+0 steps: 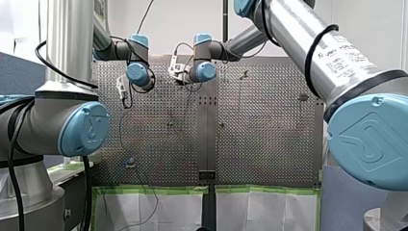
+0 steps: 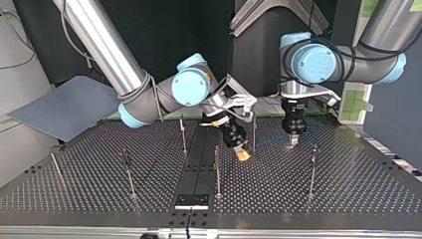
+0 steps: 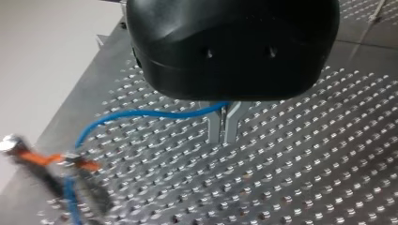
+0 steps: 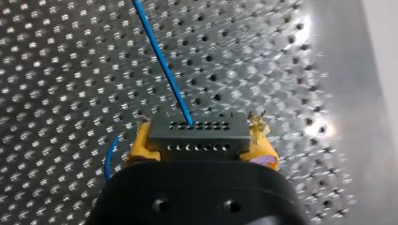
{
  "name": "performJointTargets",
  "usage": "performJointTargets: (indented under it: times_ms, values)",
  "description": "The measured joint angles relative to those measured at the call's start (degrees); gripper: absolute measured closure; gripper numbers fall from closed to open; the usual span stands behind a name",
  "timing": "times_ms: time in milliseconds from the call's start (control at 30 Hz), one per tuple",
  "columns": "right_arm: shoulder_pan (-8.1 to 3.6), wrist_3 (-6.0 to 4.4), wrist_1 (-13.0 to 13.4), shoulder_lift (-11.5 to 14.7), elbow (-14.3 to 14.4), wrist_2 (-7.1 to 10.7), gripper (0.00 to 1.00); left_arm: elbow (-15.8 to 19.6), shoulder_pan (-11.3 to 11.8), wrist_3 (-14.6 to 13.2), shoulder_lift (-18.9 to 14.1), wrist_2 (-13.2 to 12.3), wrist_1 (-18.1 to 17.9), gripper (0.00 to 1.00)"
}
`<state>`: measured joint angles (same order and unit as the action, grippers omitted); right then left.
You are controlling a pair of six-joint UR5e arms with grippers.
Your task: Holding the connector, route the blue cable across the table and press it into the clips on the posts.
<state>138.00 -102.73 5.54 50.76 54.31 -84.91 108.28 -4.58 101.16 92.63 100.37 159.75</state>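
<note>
Right wrist view: right hand point(image 4: 201, 135) clamps connector point(image 4: 206, 138), left hand point(image 3: 223, 129) pinches blue cable point(image 3: 150, 114).

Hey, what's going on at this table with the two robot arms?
My right gripper, with yellow pads, clamps the grey multi-hole connector at the end of the thin blue cable. My left gripper, black with metal fingers, pinches that cable further along, low over the perforated metal table.

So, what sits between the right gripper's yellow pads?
A grey connector, clamped between the right gripper's pads; the blue cable leaves its face. The right wrist view shows it.
</note>
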Motion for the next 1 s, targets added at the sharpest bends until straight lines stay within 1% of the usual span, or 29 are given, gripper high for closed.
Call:
performJointTargets:
  times_ms: [200, 367, 467, 633, 767, 867, 1000]
  values:
    - [-0.17, 0.16, 0.08, -0.05, 2.5, -0.04, 1.0, 3.17, -0.61, 0.21, 0.08, -1.18, -2.96, 1.0]
    - [-0.44, 0.64, 0.2, -0.13, 5.06, -0.09, 1.0, 6.23, -1.23, 0.66, 0.29, -1.59, -6.03, 1.0]
    - [-0.64, 1.06, 0.31, -0.19, 6.64, -0.15, 1.0, 7.83, -1.54, 0.83, 1.23, -1.66, -7.81, 1.0]
    - [-1.22, 2.2, 0.69, -0.29, 9.59, -0.38, 1.0, 8.76, -1.85, 0.83, 3.79, -1.72, -10.13, 1.0]
    - [-1.45, 2.77, 1.05, -0.65, 11.68, -0.48, 1.0, 9.11, -2.01, 1.04, 6.17, -2.38, -12.04, 1.0]
    - [-1.45, 3.24, 1.07, -1.48, 12.54, -0.47, 1.0, 9.37, -2.17, 1.35, 7.39, -3.01, -13.33, 1.0]
    - [-1.16, 3.64, 1.1, -2.9, 12.83, -0.47, 1.0, 9.54, -2.27, 1.52, 8.93, -3.26, -14.36, 1.0]
